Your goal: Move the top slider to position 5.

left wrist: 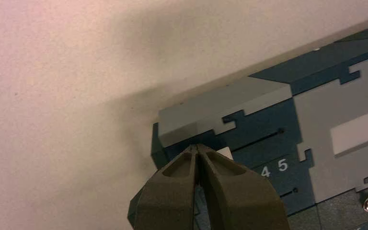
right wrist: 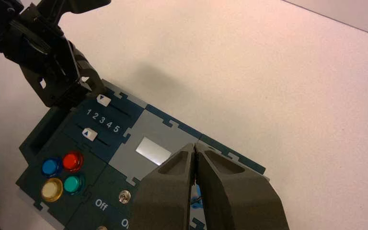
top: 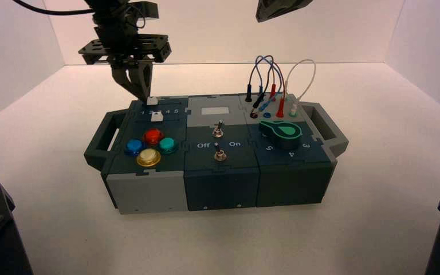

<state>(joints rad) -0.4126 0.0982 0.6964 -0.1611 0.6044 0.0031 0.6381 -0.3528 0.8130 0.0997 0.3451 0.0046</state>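
top slider [top: 152, 101]: tiny white square knob at the far left corner of the box, in the back track, sitting around the 2 end of the printed row from what the right wrist view shows
position 5 [right wrist: 116, 129]: last digit of the white 1 2 3 4 5 row, printed between the two slider tracks, knob is well short of it
lower slider [top: 157, 117]: same kind of white knob, one track nearer the buttons
left end effector [top: 137, 86]: right at the top slider from the left side, tips pressed together, pinching nothing, just touching or almost touching the knob
right end effector [right wrist: 195, 148]: fingers closed too, up above the middle of the box, not on anything
buttons [top: 153, 136]: red, blue, green, yellow cluster in front of the sliders
box [top: 217, 189]: dark blue and grey, on the white tabletop [top: 349, 229]
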